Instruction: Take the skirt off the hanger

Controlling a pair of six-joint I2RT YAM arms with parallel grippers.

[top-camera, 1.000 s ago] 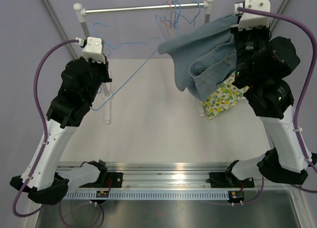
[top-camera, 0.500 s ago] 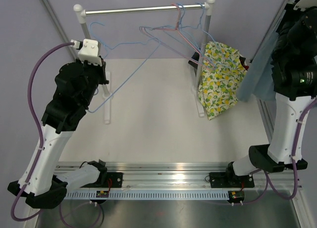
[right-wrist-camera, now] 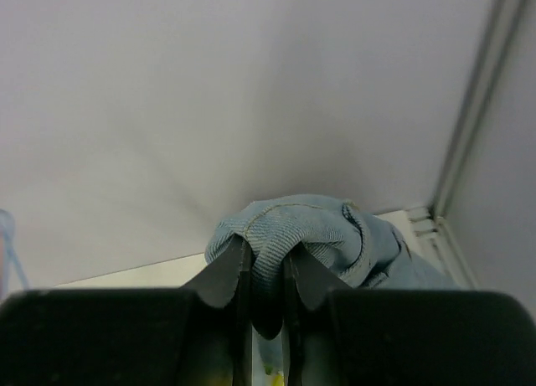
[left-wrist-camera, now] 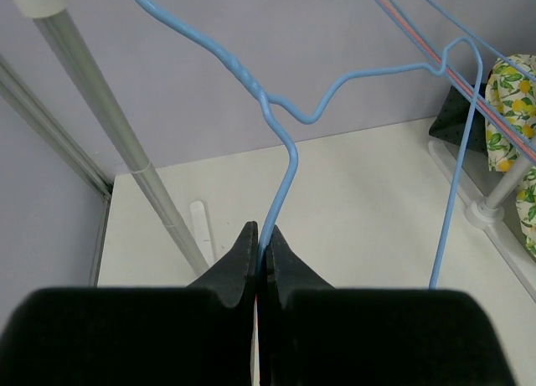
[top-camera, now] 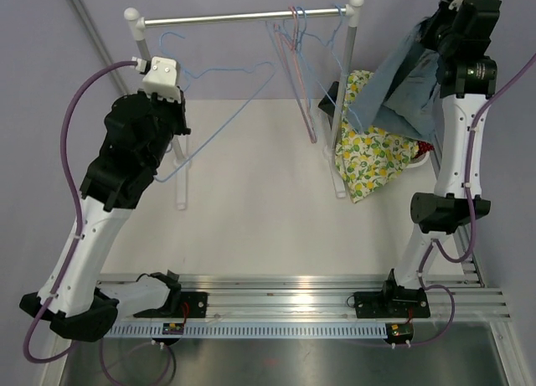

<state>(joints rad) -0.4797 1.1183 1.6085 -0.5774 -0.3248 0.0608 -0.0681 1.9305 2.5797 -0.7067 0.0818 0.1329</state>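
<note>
The blue denim skirt (top-camera: pixel 406 80) hangs bunched from my right gripper (top-camera: pixel 437 33), high at the right of the rack, clear of every hanger. In the right wrist view the right gripper (right-wrist-camera: pixel 266 265) is shut on a thick fold of the skirt (right-wrist-camera: pixel 322 231). My left gripper (top-camera: pixel 174 101) is shut on the bare blue wire hanger (top-camera: pixel 226 122) at the rack's left. In the left wrist view the left gripper (left-wrist-camera: pixel 261 239) pinches the hanger (left-wrist-camera: pixel 289 151) just below its twisted neck.
The clothes rack rail (top-camera: pixel 234 18) runs across the back, with several empty blue and pink hangers (top-camera: pixel 297 43) on it. A lemon-print cloth (top-camera: pixel 373 156) lies at the rack's right post (top-camera: pixel 343 76). The white table (top-camera: pixel 251 210) lies below.
The skirt came off the blue hanger. My right arm swung it out to the far right, then lower and back in toward the lemon-print cloth. The left gripper still holds the hanger, now bare.
</note>
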